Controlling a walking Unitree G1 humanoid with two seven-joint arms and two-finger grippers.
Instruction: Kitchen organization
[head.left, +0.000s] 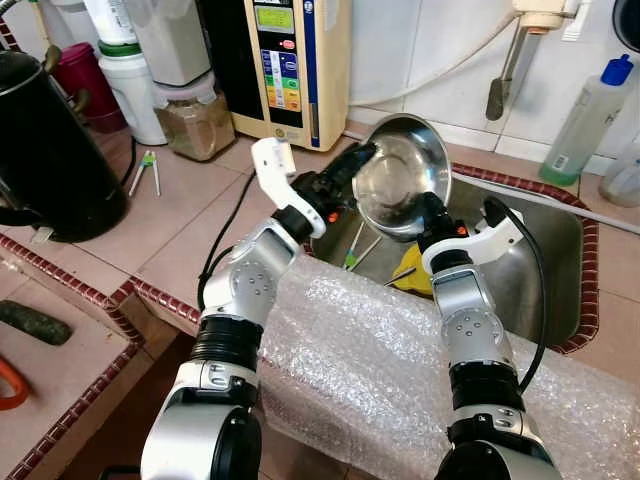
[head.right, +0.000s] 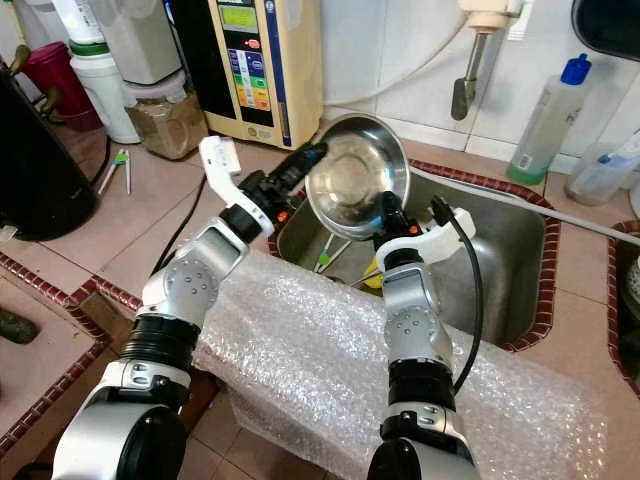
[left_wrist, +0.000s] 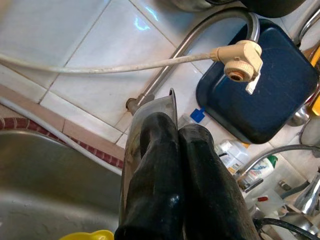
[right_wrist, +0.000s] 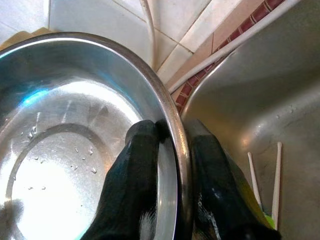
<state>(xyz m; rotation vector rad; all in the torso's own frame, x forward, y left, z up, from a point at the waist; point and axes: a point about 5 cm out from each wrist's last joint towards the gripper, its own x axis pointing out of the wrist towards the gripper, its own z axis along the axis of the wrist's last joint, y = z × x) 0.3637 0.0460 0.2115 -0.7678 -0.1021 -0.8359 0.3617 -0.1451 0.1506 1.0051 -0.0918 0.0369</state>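
Note:
A wet stainless steel bowl (head.left: 400, 175) is held tilted above the left end of the sink (head.left: 545, 260), its inside facing me. My left gripper (head.left: 360, 160) is shut on the bowl's left rim; the left wrist view shows both fingers (left_wrist: 160, 165) pressed together with the thin rim (left_wrist: 172, 107) between them. My right gripper (head.left: 428, 205) is shut on the lower right rim, one finger (right_wrist: 135, 165) inside the bowl (right_wrist: 65, 150) and the other outside.
In the sink lie a yellow item (head.left: 410, 280) and green-tipped utensils (head.left: 352, 255). Bubble wrap (head.left: 370, 360) covers the counter's front edge. A black kettle (head.left: 50, 140), a jar (head.left: 195, 120) and a water machine (head.left: 290, 65) stand at the back left, a blue-capped bottle (head.left: 590, 115) right.

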